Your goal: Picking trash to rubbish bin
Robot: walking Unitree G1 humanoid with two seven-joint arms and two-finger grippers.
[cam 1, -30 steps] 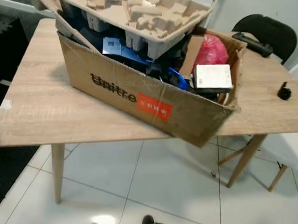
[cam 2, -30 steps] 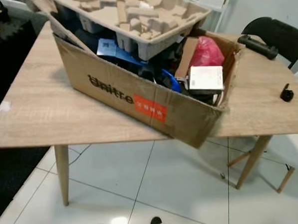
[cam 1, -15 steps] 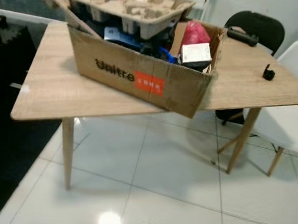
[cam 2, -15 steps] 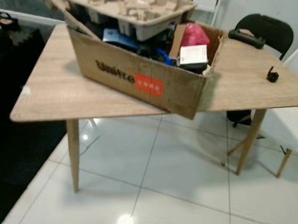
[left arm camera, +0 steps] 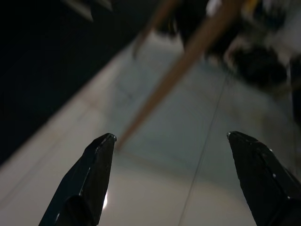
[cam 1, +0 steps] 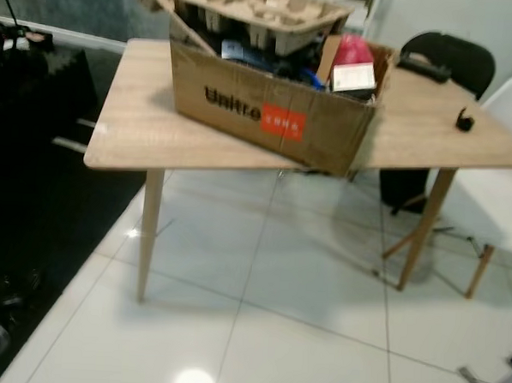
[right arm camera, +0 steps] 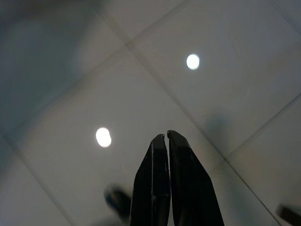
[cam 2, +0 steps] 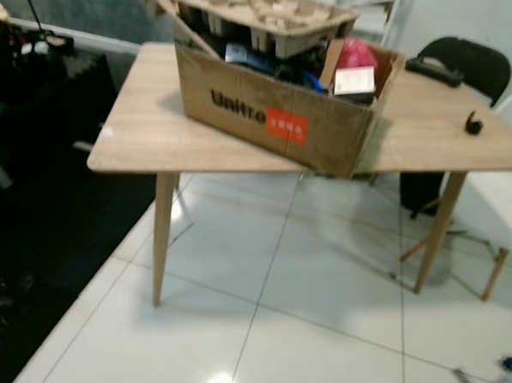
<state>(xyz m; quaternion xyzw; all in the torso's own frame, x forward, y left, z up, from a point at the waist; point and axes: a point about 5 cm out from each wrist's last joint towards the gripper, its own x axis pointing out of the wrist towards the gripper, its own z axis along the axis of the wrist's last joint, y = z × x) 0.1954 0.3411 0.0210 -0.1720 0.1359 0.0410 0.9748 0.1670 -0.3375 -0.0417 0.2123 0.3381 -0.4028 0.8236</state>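
So the robot's standing a fair way back from the bench, and the big cardboard box of junk sits on top, with one corner poking out past the bench edge. Looks to me like that box is where the trash goes, since it's already stuffed: a molded pulp tray piled on top, a red bag and a small white box wedged at the right end.

Neither arm is carrying anything. The left gripper hangs with its fingers spread wide over the floor, with a bench leg running across ahead of it. The right gripper is pinched closed on nothing, pointing down at the white tiles.

My worries: I can't spot any obvious loose trash, so it may wander around hunting. The overhanging box could tip if an arm bumps it. Also the chairs and bench legs are right there to clip, and the view's blurry.
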